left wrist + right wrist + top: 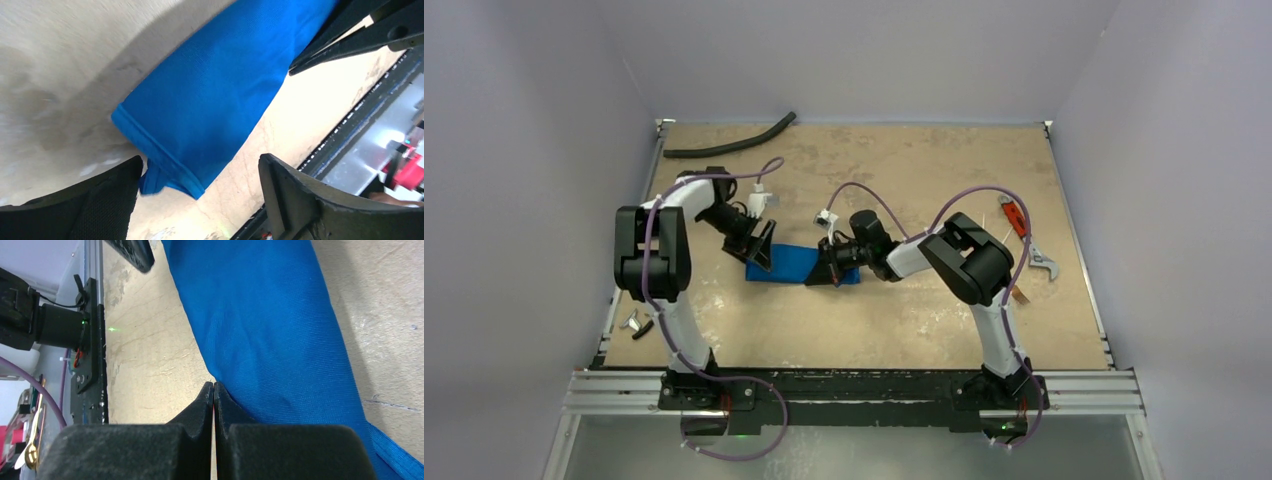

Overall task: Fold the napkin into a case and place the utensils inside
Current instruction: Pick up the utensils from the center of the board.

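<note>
- The left claw (199,161) is released: its two fingers stand wide apart with the hemmed end of the napkin (789,262) lying between them, grasped by neither.
- The right claw (214,387) is clenched, its tips pressed together right at the napkin's long edge. I cannot tell whether a bit of cloth is nipped between them.
- The napkin lies folded into a narrow oblong, mid-counter (904,170), its long axis running left to right between the two claws.
- Its left end sits at the left claw and its right end under the right claw, so each arm is nearest its own end.
- The fold looks partly done, more a flat strip than a finished case, and nothing is tucked inside yet.
- Of the utensils (30,454), only a gold-toned spoon-like piece shows clearly, low at the right wrist view's edge and well apart from the cloth.
- A black hose (729,143) lies at the far left and a red-handled wrench (1027,235) at the right edge, both well clear of the napkin.
- Nothing stands between claws and cloth. The main risk I see is the two claws crowding each other over so short a strip.
</note>
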`<state>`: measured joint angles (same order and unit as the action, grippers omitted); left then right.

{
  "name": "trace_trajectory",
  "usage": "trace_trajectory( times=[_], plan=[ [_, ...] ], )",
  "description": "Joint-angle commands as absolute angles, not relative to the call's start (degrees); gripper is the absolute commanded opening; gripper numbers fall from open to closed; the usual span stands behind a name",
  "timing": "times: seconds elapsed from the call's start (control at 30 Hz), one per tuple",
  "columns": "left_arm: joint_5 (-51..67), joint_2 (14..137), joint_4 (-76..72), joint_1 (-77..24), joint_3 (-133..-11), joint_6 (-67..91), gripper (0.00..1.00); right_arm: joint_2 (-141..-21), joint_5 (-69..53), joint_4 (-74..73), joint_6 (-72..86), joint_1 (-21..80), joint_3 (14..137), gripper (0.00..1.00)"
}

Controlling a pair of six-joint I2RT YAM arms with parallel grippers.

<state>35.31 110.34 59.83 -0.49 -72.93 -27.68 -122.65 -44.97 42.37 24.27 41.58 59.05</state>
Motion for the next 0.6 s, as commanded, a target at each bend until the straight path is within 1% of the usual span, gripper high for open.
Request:
trace_trajectory(
  times=[0.0, 0.13, 0.3, 0.5, 0.57],
  plan=[
    [32.68, 106.22, 61.76, -0.08, -78.51, -30.31, 0.86, -123.22, -42.57, 38.25, 23.30, 41.40, 60.13, 0.00],
    [29.89, 104.68, 61.14, -0.40, -78.94, -30.07, 0.90, -122.61, -43.61, 36.55, 22.57, 41.40, 61.05, 0.00],
    [25.73, 101.46, 54.80, -2.66, -75.55, -28.90, 0.94, -120.85, -47.18, 36.64, 23.43, 41.44, 62.56, 0.00],
    [18.18, 100.51, 44.96, -6.36, -70.94, -26.90, 0.96, -117.52, -51.57, 35.24, 25.01, 41.49, 65.92, 0.00],
    [16.50, 101.87, 43.46, -6.50, -69.94, -27.11, 0.94, -116.02, -53.04, 33.75, 25.27, 41.44, 66.83, 0.00]
  ],
)
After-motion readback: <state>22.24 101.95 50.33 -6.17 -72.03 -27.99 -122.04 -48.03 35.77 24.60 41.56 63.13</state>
